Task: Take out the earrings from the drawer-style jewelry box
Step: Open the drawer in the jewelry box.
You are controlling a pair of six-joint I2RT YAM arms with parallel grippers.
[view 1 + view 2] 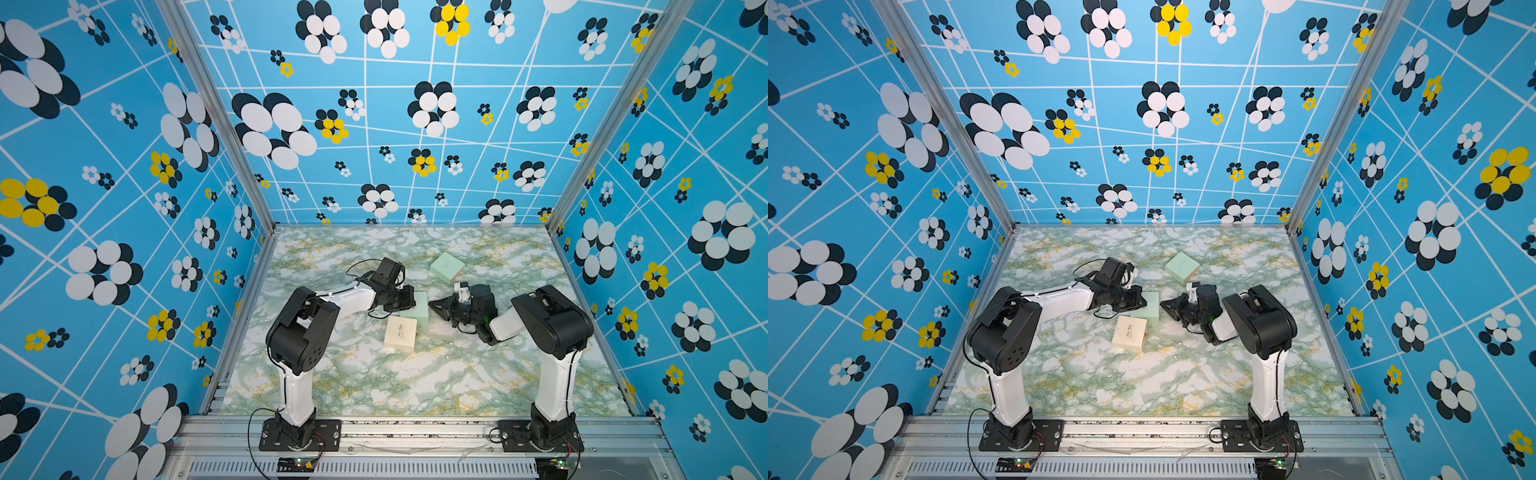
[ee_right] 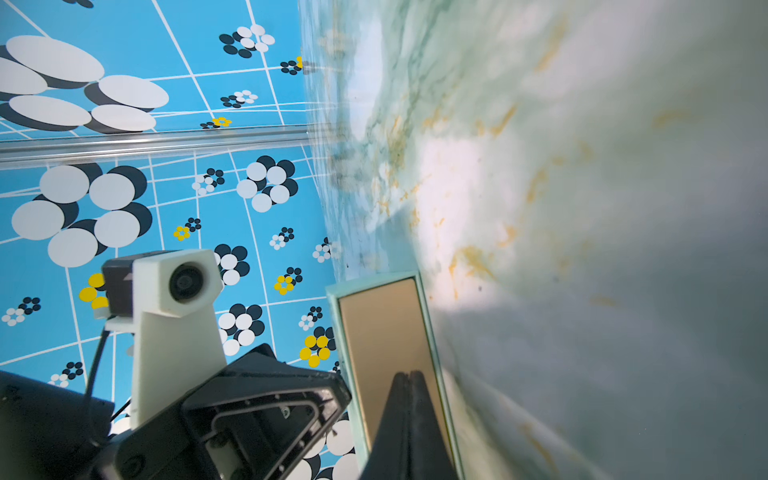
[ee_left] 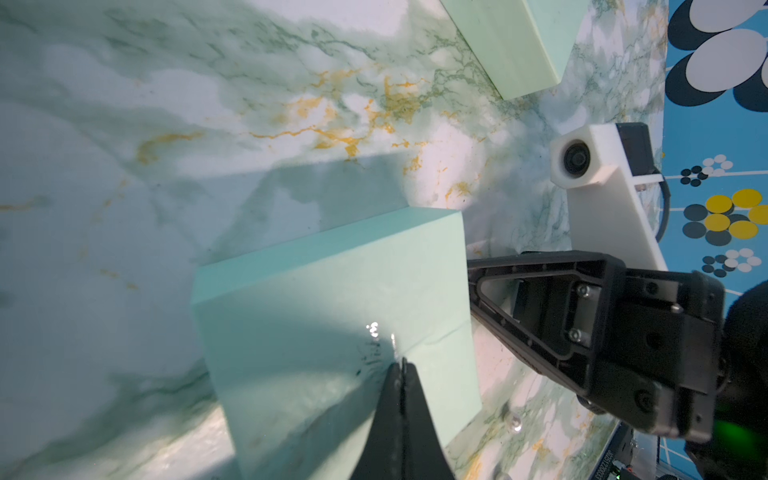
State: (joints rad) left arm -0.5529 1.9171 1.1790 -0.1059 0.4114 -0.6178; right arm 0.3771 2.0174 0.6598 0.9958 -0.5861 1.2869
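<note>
Left hand (image 3: 402, 365): closed, tips together, resting on the top face of the mint jewelry box (image 3: 332, 299) mid-worktop. Can't tell if anything is pinched between the tips.
Right hand (image 2: 409, 376): also closed, tips at the box's right end, touching or nearly. That end shows a tan panel (image 2: 386, 332) inside the mint frame.
Shiny lettering: silvery glints on the box top, just ahead of the left hand's tips.
Small pearly bead (image 3: 516, 424) on the worktop (image 1: 374, 382), just beside the box. Can't tell if it belongs to the set.
Cream box (image 1: 401, 332) sits just near of the jewelry box, touching or almost.
Second mint box (image 1: 446, 267) is farther back and to the right, apart from both.
</note>
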